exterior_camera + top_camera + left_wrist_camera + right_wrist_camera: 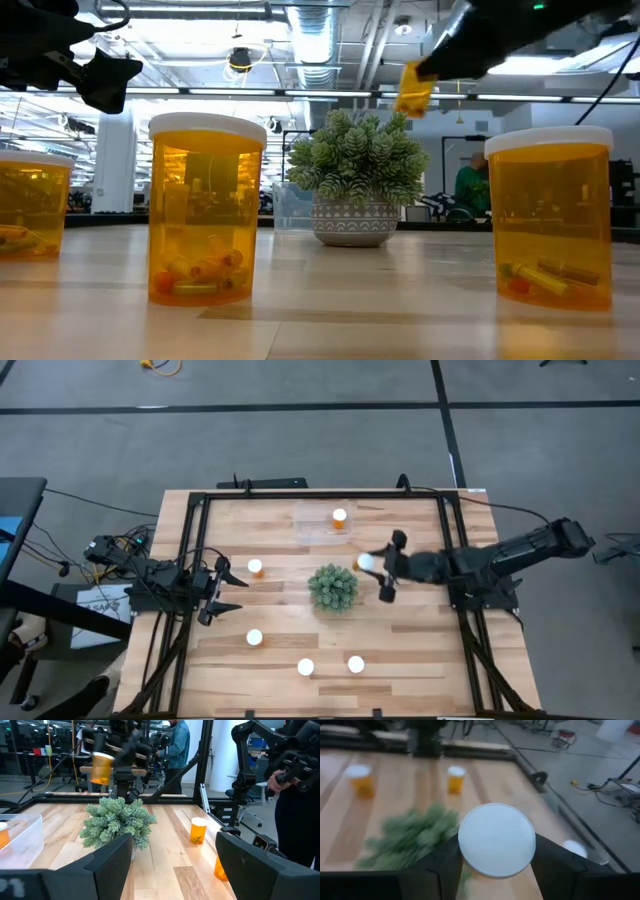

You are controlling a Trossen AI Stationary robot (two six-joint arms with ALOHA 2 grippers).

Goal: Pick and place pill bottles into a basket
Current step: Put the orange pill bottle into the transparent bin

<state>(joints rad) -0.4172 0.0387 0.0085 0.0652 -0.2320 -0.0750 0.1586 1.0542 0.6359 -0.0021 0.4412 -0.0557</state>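
Observation:
My right gripper point(372, 566) is shut on a pill bottle point(366, 561), orange with a white cap, in the air just right of the green plant point(333, 588). The bottle also shows in the low view point(415, 88) and the left wrist view point(101, 767). The clear basket point(322, 520) stands at the far middle with one bottle point(340, 516) in it. Several more bottles stand upright on the table, at the left point(256, 567), near left point(255, 637) and near middle point(306, 667) point(356, 663). My left gripper point(232, 594) is open and empty at the left. My right gripper pinches the bottle's orange body just below the white cap point(496, 840) between its two fingers point(442, 865), one on each side. The fingers slant down from the table's right side. The bottle is lifted clear of the table, cap up, slightly tilted.
A black metal frame point(190, 560) runs round the wooden tabletop. The plant in its pot point(358, 180) stands at the table's middle, between the two grippers. People stand in the room beyond the table point(177, 742).

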